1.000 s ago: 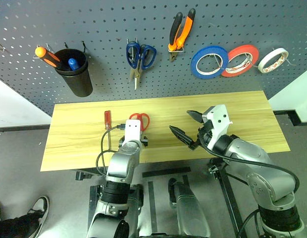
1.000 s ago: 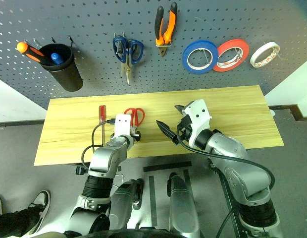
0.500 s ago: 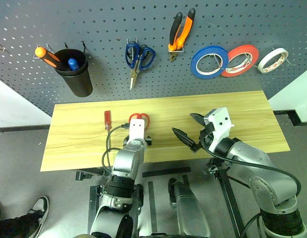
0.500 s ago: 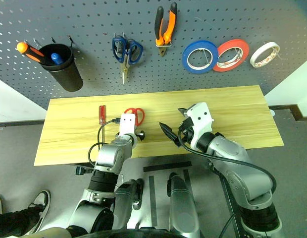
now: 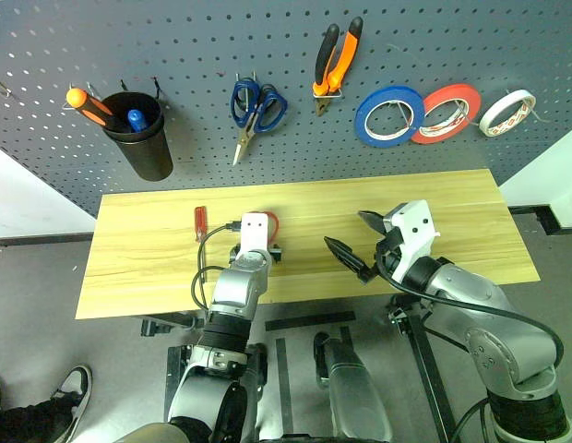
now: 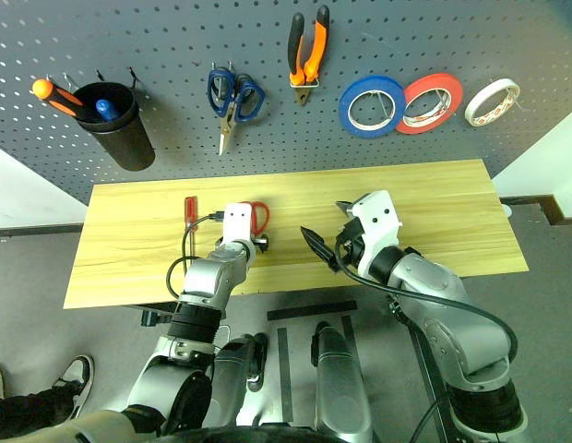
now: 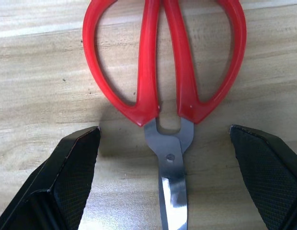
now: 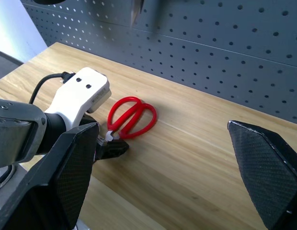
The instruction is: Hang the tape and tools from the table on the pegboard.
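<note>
Left pincer (image 7: 170,182) nearer one red-handled scissors (image 7: 164,62)

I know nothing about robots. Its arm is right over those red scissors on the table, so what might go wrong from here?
1. The red-handled scissors lie flat on the light yellow wooden table. The open left gripper straddles the thin steel blades near the pivot, so its black fingers may scrape the wood or slip off.
2. Held by the blades, the scissors might swing or fall open.
3. The small red-handled screwdriver lies close by and could get knocked.
</note>
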